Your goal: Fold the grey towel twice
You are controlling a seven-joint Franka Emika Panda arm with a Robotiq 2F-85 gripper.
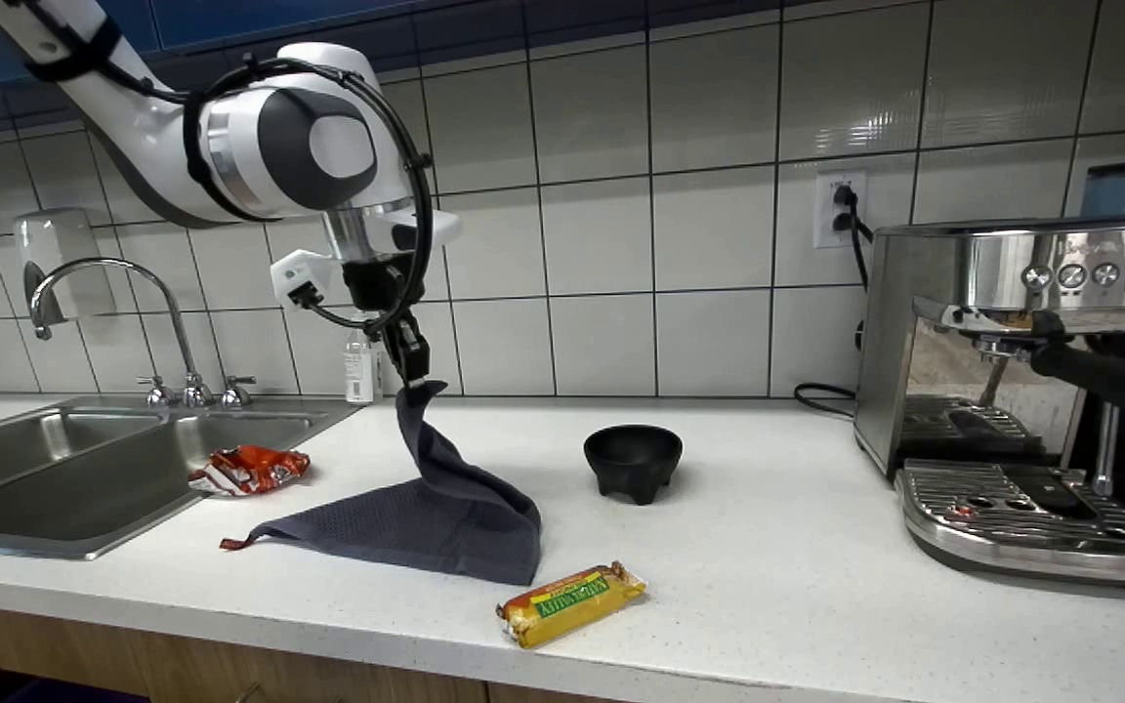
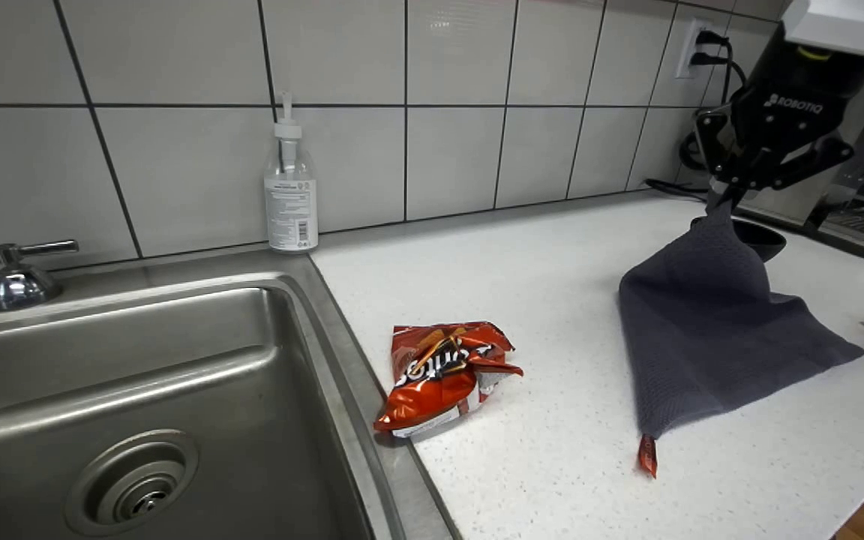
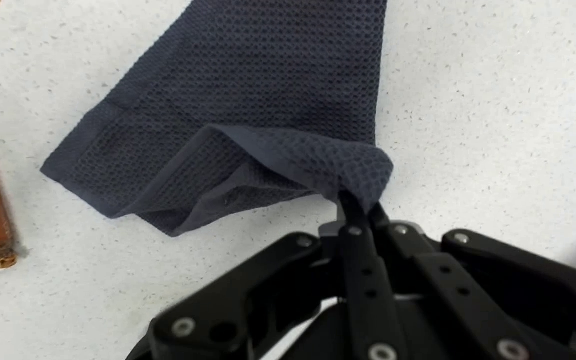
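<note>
The dark grey towel [image 1: 396, 532] lies partly on the white counter, with one corner lifted up to my gripper [image 1: 414, 379]. In an exterior view the towel [image 2: 709, 330] hangs from the gripper [image 2: 724, 196] like a tent, its lower part spread on the counter. In the wrist view the fingertips [image 3: 364, 204] are shut on the raised corner of the towel [image 3: 288, 75], and the cloth below bends into loose folds. A small red tag [image 2: 648, 455] shows at the towel's near corner. The part of the cloth between the fingers is hidden.
A black bowl [image 1: 633, 459] stands beside the towel. A yellow snack bar [image 1: 572, 605] lies near the front edge. A red crumpled bag [image 2: 447, 375] lies by the sink [image 2: 304, 315]. An espresso machine [image 1: 1021, 371] and a soap bottle [image 2: 291, 202] stand toward the back.
</note>
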